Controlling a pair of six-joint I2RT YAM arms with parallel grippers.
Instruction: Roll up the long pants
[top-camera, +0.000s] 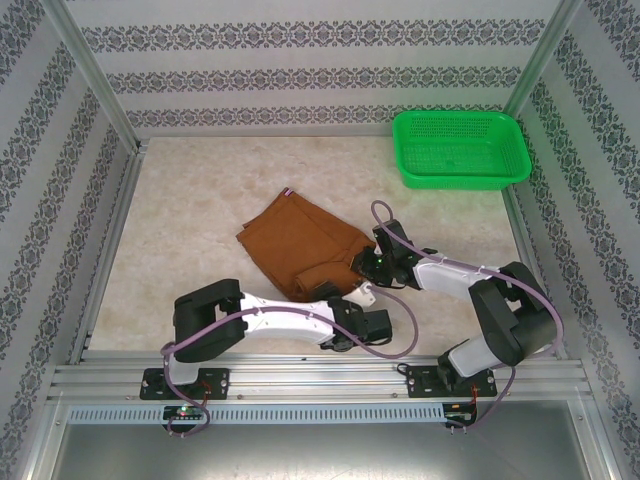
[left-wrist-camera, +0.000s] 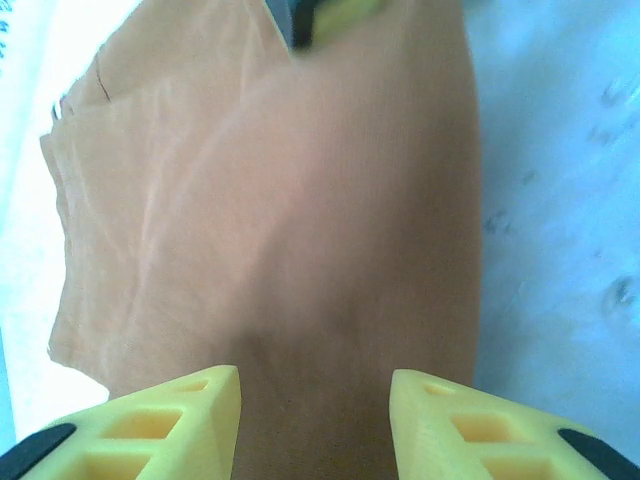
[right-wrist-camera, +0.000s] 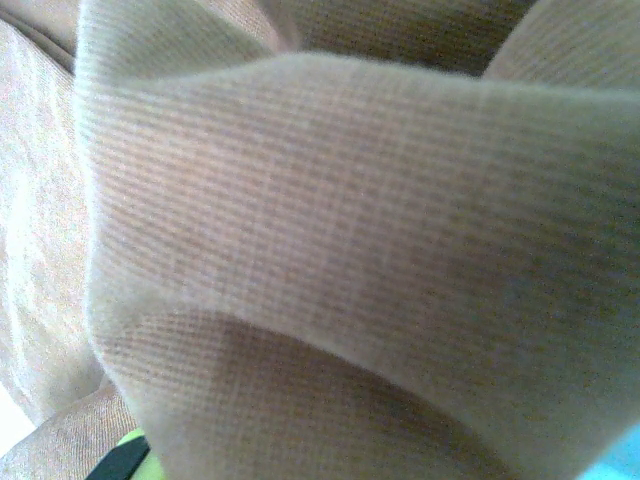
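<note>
Long pants (top-camera: 298, 245) folded mid table (top-camera: 190, 210), 2 pincers at near end.
Top: left pincer (top-camera: 366, 292) and right pincer (top-camera: 362, 263) at the fold's near-right edge. Left wrist: jaws parted, holding nothing, cloth beneath. Right wrist: cloth pressed close; can't tell its grip.

No lettering is readable; the small striped tag (top-camera: 288, 190) on the rust-brown cloth trousers (top-camera: 300, 240), well beyond the left claw (left-wrist-camera: 315, 385), seems wordless.

The long pants (right-wrist-camera: 330, 230) — matt, finely ribbed woven cloth; the basket (top-camera: 460, 150) — glossy, perforated moulded plastic.
</note>
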